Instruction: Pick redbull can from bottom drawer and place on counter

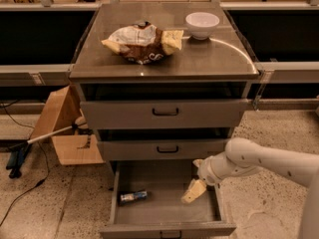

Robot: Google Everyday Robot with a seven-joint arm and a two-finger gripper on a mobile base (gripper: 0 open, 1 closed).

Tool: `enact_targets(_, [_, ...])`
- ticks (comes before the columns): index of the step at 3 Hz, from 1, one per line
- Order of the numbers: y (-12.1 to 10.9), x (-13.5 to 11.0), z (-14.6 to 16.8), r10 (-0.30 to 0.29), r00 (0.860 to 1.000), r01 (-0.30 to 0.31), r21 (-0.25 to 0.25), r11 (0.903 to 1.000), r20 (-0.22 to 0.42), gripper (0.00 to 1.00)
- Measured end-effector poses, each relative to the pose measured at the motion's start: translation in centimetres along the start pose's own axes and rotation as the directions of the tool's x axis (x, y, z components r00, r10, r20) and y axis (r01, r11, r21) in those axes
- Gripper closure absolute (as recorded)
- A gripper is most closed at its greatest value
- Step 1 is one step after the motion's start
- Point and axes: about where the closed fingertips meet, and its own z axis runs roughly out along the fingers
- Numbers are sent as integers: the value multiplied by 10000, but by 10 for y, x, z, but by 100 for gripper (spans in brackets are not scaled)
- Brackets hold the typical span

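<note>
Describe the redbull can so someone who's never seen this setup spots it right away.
Below the steel counter, the bottom drawer of three stands pulled open. The redbull can lies on its side at the left of its floor, apart from the gripper hanging over the right side. Slim, blue and silver, it is the only loose item in there.
</note>
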Motion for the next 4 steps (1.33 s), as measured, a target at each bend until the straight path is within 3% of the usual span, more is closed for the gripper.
enact_targets(1, [-8, 14, 24, 372, 9993, -376, 385, 9986, 107, 0])
enact_targets(2, [-14, 29, 41, 969, 9952, -974, 1128, 9888, 101, 0])
enact_targets(3, [-30, 27, 40, 959, 9950, -993, 1804, 9786, 275, 0])
enact_targets(4, [-30, 27, 40, 959, 9950, -993, 1804, 9786, 275, 0])
